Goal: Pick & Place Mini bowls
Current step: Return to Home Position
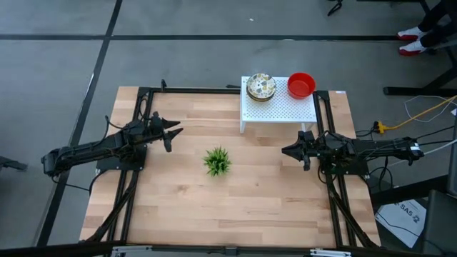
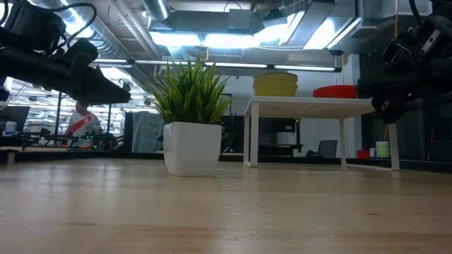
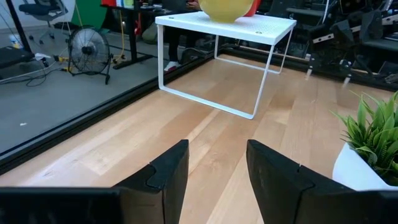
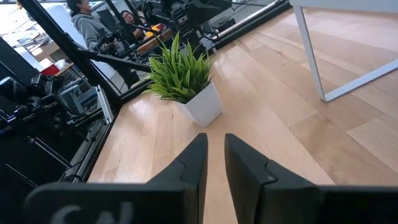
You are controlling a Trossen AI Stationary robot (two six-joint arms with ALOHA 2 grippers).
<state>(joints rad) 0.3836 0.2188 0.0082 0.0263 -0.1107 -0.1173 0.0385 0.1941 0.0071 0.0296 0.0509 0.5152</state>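
A cream speckled mini bowl and a red mini bowl stand side by side on a white perforated stand at the table's far right. In the low view the cream bowl looks taller than the red one; bowls are stacked there. My left gripper hovers open over the table's left half, pointing toward the stand. My right gripper hovers near the stand's near side, its fingers a narrow gap apart, pointing at the plant. Another bowl is in view, stacked with the cream one.
A small green spiky plant in a white pot stands mid-table between the two grippers. The stand rests on thin white legs with open space beneath. Bare wood stretches across the near half of the table. People sit beyond the table.
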